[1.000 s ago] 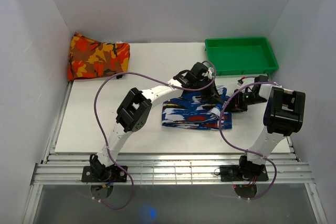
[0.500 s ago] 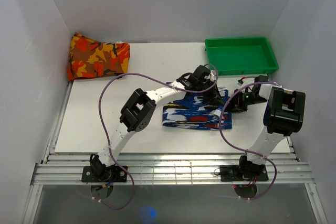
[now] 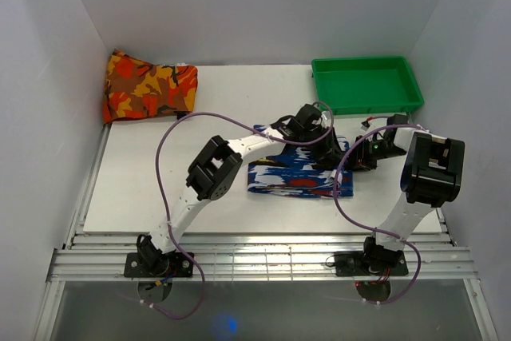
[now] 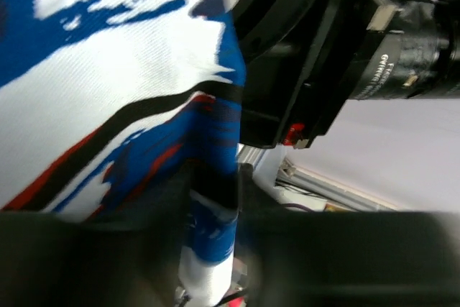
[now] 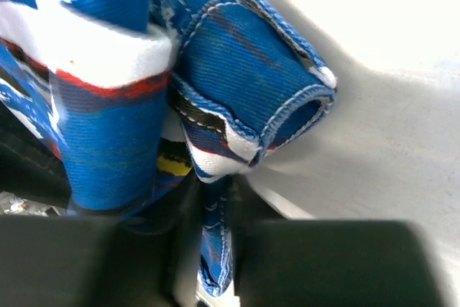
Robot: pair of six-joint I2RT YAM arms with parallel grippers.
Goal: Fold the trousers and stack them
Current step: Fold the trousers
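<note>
The trousers [image 3: 291, 175], in a blue, white and black streaked print with red patches, lie folded in a flat band at the table's centre right. My left gripper [image 3: 326, 154] is at their far right corner, partly open around a fold of the trousers [image 4: 213, 206]. My right gripper [image 3: 357, 157] is beside it at the right edge, shut on a hem of the trousers [image 5: 215, 242], with bunched layers of cloth [image 5: 244, 70] above the jaws. The two grippers are close together.
A folded orange, red and yellow patterned cloth [image 3: 148, 85] lies at the back left corner. A green tray [image 3: 366, 84] stands at the back right. The white table [image 3: 160, 173] is bounded by white walls.
My left gripper has moved a little to the right and nearer, towards the right gripper, drawing the cloth's far edge with it. The right arm has stayed put.
</note>
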